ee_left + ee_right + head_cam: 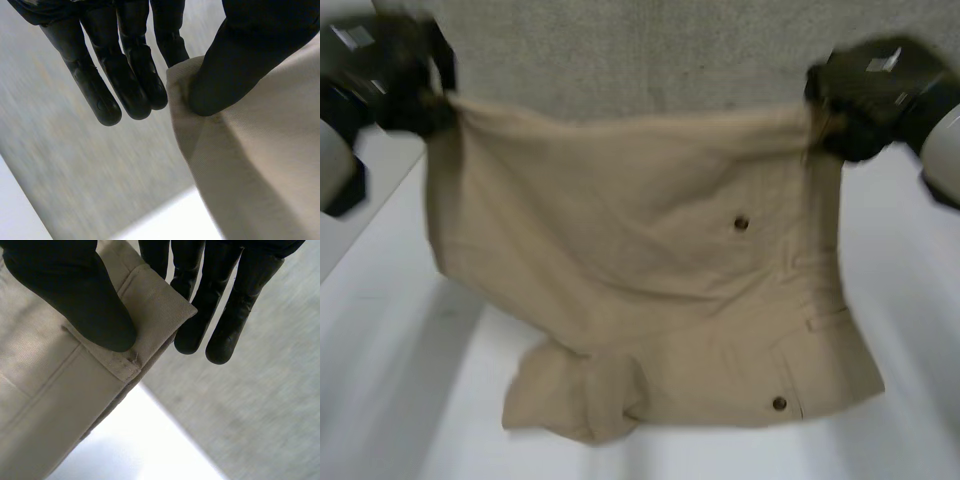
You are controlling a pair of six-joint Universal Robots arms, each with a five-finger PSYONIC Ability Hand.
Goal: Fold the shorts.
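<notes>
While left hand [245,55] and right hand [65,285] pinch shorts [640,250] corners (wrist views), head view adds buttons [741,222].

Your left hand [392,80] and right hand [875,95] are both matte black and bulky. Each carries a small pale rectangular patch [355,37] on its back. Up close, you see the left hand's fingers [87,85] as long, smooth black rods with rounded tips, and its thumb [235,65] as broader and blunter. The right hand's fingers [240,315] and thumb [75,295] look the same. Behind the hands, your left arm [332,160] and right arm [942,150] show rounded pale-grey shells edged in black.
</notes>
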